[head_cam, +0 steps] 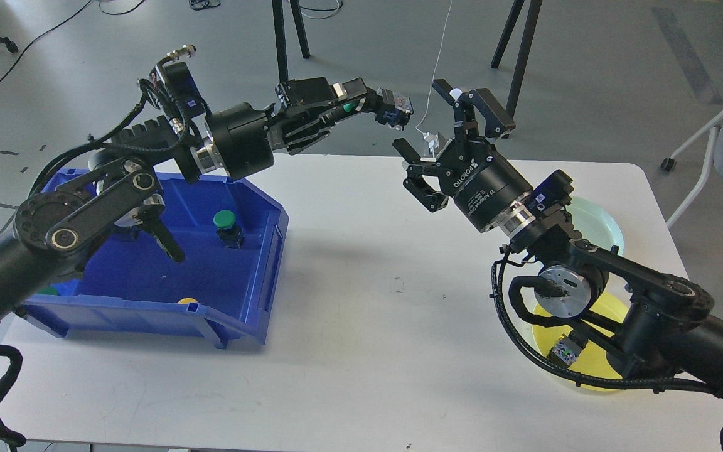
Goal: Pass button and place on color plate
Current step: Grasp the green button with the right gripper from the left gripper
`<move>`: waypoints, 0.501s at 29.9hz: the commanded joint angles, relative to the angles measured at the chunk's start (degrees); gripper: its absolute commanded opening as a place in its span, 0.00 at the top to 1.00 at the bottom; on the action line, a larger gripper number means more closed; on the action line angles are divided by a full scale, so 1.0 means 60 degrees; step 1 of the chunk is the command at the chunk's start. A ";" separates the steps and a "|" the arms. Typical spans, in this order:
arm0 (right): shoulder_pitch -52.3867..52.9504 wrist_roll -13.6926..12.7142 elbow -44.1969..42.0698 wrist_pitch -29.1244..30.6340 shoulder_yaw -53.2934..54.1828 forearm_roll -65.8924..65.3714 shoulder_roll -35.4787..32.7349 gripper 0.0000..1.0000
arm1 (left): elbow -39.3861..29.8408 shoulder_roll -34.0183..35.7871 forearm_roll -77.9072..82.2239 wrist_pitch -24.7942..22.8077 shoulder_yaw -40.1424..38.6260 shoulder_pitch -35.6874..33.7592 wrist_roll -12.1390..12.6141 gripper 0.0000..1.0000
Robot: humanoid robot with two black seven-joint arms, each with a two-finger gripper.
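Inside blue bin (255, 295), green button (224, 219), yellow button (187, 301)

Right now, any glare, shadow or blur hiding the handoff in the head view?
Head view: sharp, evenly lit. Soft shadows on the white table under both arms. Mild glare on the floor, upper left. The green button in the left gripper reads dark but clear; the right gripper, jaws open, is crisp.
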 commanded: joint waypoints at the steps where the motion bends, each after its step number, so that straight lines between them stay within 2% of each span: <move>1: 0.0088 -0.0006 -0.0211 -0.0002 0.0016 -0.0013 0.0292 0.02 | 0.0001 0.0001 0.0015 0.0000 -0.0001 0.0000 0.0000 0.86; 9: 0.0249 -0.0005 -0.0856 -0.0060 0.0030 0.0002 0.0937 0.04 | 0.0001 0.0015 0.0029 0.0000 -0.0001 0.0000 0.0000 0.86; 15: 0.0351 -0.0006 -0.0885 -0.0075 0.0030 0.0002 0.1011 0.08 | 0.0001 0.0015 0.0029 0.0000 -0.0001 0.0000 0.0000 0.86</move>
